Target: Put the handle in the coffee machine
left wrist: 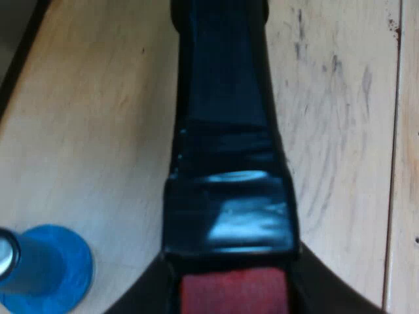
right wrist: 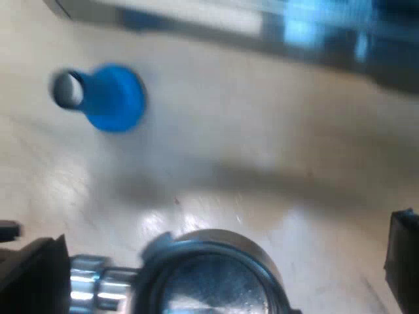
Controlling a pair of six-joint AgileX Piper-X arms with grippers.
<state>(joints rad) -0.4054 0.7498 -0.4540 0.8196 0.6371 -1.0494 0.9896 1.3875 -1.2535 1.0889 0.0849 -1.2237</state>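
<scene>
The holder's dark handle [left wrist: 222, 131] runs straight away from the camera, its red end [left wrist: 232, 291] nearest. My left gripper [left wrist: 229, 261] is shut on it, a black finger hugging each side of the red end. Over the wooden table, the holder's round metal basket [right wrist: 209, 278] sits between the fingers of my right gripper [right wrist: 216, 258]. That gripper is open, and its two black fingers stand apart, one on each side of the basket. A chrome neck [right wrist: 98, 288] leads from the basket to a dark part.
A blue tamper [left wrist: 46, 268] stands on the table beside the handle's red end, also seen as the blue tamper [right wrist: 111, 97] beyond the basket. A dark and metal band [right wrist: 314, 33], perhaps the machine's base, lies past it. The table's dark edge [left wrist: 16, 65] is close.
</scene>
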